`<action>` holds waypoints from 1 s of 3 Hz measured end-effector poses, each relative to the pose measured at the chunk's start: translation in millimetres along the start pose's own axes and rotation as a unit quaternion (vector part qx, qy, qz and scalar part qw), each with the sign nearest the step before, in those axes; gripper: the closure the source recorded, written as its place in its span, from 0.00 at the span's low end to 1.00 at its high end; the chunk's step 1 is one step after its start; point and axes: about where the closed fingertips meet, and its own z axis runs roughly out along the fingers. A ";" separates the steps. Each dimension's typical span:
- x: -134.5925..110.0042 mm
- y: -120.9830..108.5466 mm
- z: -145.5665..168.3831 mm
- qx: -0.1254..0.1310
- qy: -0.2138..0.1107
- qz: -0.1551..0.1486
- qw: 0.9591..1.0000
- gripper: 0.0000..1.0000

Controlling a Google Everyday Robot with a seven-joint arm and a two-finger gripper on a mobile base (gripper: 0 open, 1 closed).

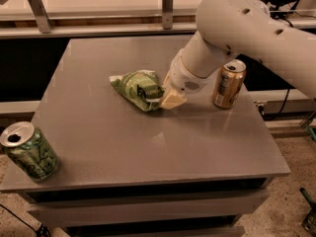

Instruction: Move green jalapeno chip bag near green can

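The green jalapeno chip bag (137, 89) lies crumpled on the grey table (148, 147), a little behind its middle. My gripper (170, 99) is low over the table at the bag's right end and touches it. The white arm reaches down to it from the upper right. The green can (28, 151) with the pale leafy pattern and silver top stands at the table's front left corner, far from the bag and the gripper.
A gold-brown can (228, 83) stands just right of my arm, near the table's right edge. A rail with metal posts (168, 6) runs behind the table. A cable lies on the floor at the front left.
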 end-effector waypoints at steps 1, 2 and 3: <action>-2.4 5.3 -13.6 0.019 -0.021 -0.020 0.999 1.00; -22.3 20.0 -26.6 0.044 -0.051 -0.068 0.995 1.00; -45.7 40.7 -32.1 0.055 -0.073 -0.123 0.988 1.00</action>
